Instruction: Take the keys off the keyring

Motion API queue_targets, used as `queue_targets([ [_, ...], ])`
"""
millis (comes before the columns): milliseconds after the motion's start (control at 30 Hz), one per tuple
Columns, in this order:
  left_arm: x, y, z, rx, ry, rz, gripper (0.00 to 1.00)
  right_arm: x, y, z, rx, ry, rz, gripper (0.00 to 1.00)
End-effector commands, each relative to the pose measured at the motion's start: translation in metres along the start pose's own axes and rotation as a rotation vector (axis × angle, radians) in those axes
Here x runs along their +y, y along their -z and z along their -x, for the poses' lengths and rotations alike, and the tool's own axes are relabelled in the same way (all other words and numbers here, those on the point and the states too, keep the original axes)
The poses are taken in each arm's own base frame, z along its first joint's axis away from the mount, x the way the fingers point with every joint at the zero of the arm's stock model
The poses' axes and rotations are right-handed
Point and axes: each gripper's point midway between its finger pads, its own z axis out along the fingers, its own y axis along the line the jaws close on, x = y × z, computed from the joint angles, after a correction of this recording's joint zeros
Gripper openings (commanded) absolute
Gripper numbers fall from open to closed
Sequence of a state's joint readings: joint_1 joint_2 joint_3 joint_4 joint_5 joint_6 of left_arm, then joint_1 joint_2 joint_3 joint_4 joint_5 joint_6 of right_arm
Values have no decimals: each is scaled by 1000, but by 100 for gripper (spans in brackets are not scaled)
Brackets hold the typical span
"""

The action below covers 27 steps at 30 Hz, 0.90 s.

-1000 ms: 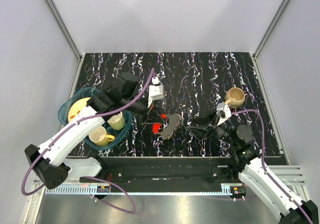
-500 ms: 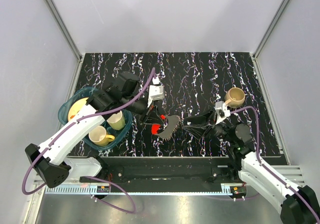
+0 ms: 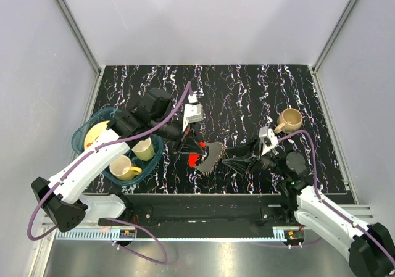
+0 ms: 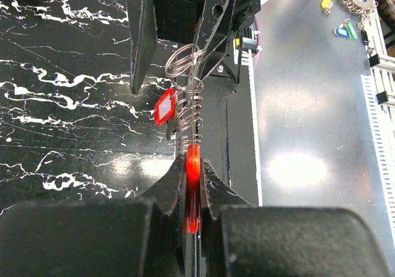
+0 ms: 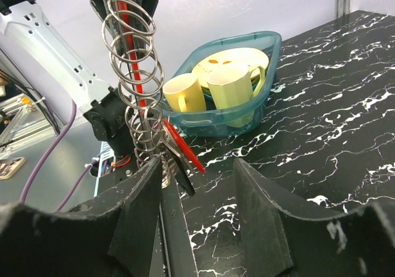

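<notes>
My left gripper (image 3: 190, 148) is shut on a red plastic key head (image 4: 193, 177). A chain of thin metal rings, the keyring (image 4: 187, 104), stretches away from it, with a red tag (image 4: 165, 107) at its side. In the top view the grey keyring (image 3: 211, 155) sits beside the red piece (image 3: 195, 160). My right gripper (image 3: 228, 155) is open just right of the keyring. In the right wrist view the rings (image 5: 132, 73), the red tag (image 5: 185, 148) and dark keys (image 5: 176, 160) sit by the left finger (image 5: 139, 209), at the edge of the open gap (image 5: 197, 187).
A teal basket (image 3: 83, 135) at the left holds a yellow plate and two yellow mugs (image 3: 125, 167); it also shows in the right wrist view (image 5: 262, 98). A tan mug (image 3: 290, 119) stands at the right. The table's near edge and a black rail lie below the grippers.
My right gripper has moved left, closing in on the rings. My left arm holds the keyring in nearly the same place.
</notes>
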<state>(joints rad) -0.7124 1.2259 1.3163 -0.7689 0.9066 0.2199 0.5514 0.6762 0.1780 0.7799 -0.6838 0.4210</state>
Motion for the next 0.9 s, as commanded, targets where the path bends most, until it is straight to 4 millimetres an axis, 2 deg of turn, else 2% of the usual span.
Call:
queue_targets([
  [0, -13, 6, 27, -84, -79, -39, 0, 13, -10, 16, -20, 73, 66, 55],
  [133, -13, 5, 27, -87, -81, -42, 0, 16, -15, 18, -28, 83, 91, 55],
  [333, -12, 5, 21, -80, -68, -34, 0, 8, -20, 28, -49, 115, 43, 52],
  [533, -17, 5, 19, -82, -74, -54, 0, 10, -19, 30, -54, 111, 40, 58],
  [867, -19, 4, 4, -51, -50, -65, 0, 15, -16, 42, -74, 105, 28, 54],
])
